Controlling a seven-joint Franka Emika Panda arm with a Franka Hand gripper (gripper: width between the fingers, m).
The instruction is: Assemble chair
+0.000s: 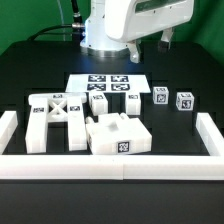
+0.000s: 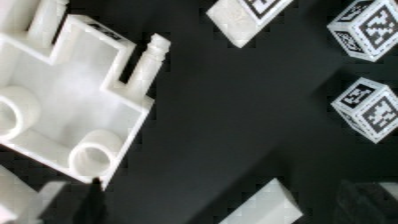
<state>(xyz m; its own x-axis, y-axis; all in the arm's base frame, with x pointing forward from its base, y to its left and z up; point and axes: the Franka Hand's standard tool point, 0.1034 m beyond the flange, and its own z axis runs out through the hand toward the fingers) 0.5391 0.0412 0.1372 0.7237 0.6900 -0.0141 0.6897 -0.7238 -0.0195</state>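
Border rail (image 1: 110, 165), chair parts (image 1: 112, 136) behind, gripper (image 1: 150, 45) above them, jaws wide

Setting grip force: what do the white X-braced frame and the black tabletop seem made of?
White X-braced frame: probably rigid plastic, matte, judging by its even colour and blocky moulded edges. Black tabletop: dull, glare-free dark surface, perhaps cloth or a mat; the pictures leave that open.

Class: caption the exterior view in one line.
Loose white chair parts lie unassembled on the black table near the marker board.
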